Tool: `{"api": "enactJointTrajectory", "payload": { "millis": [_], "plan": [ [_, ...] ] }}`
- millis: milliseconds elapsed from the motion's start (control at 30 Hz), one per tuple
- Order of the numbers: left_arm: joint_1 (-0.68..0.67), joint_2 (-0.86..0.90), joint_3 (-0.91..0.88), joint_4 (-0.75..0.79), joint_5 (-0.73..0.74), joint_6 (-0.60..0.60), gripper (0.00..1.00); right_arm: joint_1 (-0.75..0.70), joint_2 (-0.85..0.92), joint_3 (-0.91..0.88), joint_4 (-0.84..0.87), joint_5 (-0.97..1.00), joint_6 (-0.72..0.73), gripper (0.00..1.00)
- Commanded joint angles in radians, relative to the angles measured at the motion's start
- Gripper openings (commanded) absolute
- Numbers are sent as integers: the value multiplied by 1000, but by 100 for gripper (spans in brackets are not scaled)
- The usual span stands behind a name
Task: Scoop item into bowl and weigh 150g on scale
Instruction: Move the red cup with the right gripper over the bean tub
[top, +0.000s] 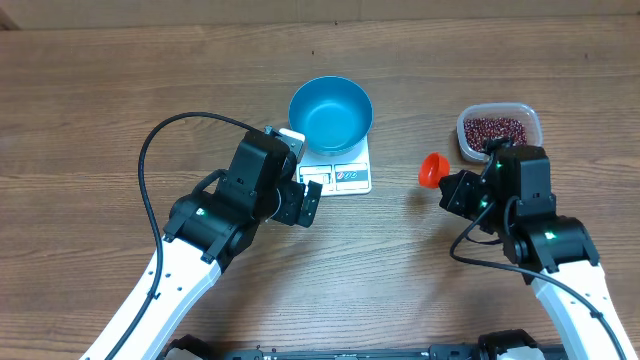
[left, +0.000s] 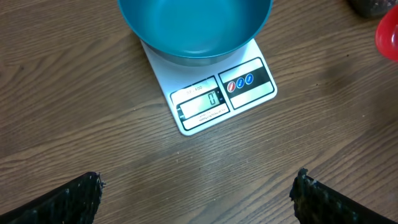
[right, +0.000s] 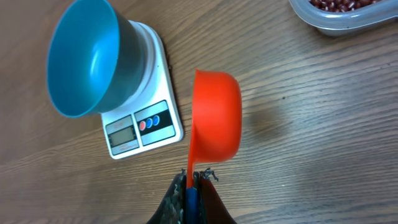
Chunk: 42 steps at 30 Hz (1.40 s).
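Beans (top: 492, 129) heaped in clear tub (top: 536, 124), upper right of frame, just above and right of red scoop (top: 431, 170); handle clamped in right gripper (right: 191, 183), nearer arm. Blue bowl (top: 330, 110) empty on scale (top: 350, 178), centre; left gripper (left: 199, 202) spread wide below it.

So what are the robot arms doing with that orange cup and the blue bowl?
The right gripper is shut on the handle of an orange scoop, held between the tub of beans and the scale. The blue bowl sits empty on the scale, whose display shows zero. The left gripper hangs open in front of the scale, holding nothing.
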Motion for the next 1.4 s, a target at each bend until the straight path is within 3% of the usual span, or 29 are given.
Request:
{"api": "enactJointTrajectory", "payload": {
  "millis": [0,367,600,867,1367],
  "plan": [
    [2,1,24,4,18,19,100,-6,17,62,5,30,-37,4],
    [2,1,24,4,18,19,100,-60,122,360,-169,174,-225,4],
    [2,1,24,4,18,19,99,-168,227,551,-265,272,-301,4],
    [2,1,24,4,18,19,100,-294,324,558,-222,287,-427,4],
    [2,1,24,4,18,19,100,-306,492,556,-163,291,-495,4]
  ]
}}
